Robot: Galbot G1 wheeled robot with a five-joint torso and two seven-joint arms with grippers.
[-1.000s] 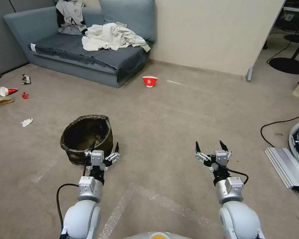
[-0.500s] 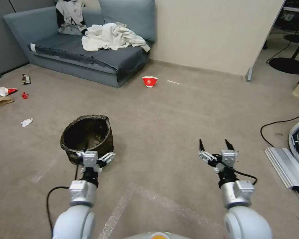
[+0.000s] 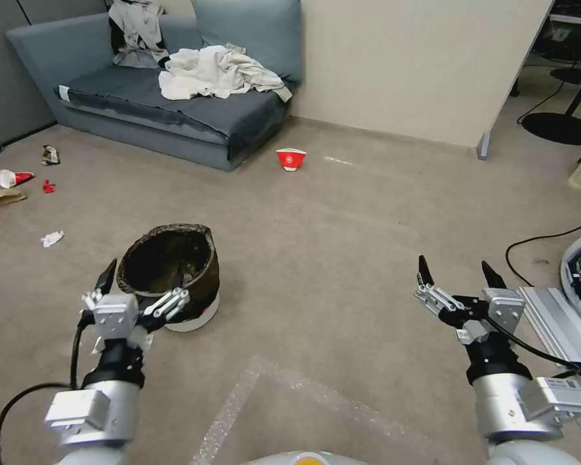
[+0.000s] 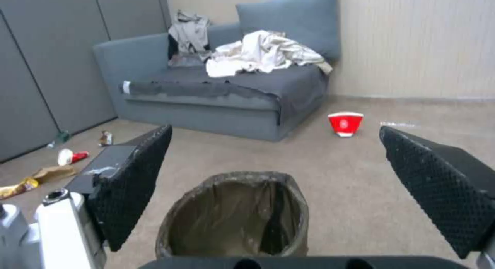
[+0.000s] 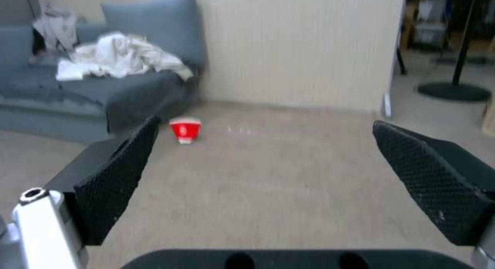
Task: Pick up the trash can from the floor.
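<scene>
The bin [image 3: 172,274] sits on the carpet [image 3: 342,258] ahead of the robot and to its left, upright so that its lined mouth faces up, with a strip of white base showing at its near edge. The left arm reaches forward and is raised, wrist roughly level, and its gripper [image 3: 142,287] hangs just on the near side of the bin with fingers spread wide; one fingertip stands off the bin's left flank while the other overlaps the near rim, and whether it touches cannot be told. In the left wrist view the bin [image 4: 237,215] lies between the two black textured pads [image 4: 137,180], nothing gripped. The right arm is stretched forward on the other side, well apart from the bin, its gripper [image 3: 453,271] also wide open and empty above bare carpet. A red-and-white bowl [image 3: 291,158] stands farther off near the grey sofa [image 3: 174,123], which carries crumpled cloth [image 3: 216,71].
</scene>
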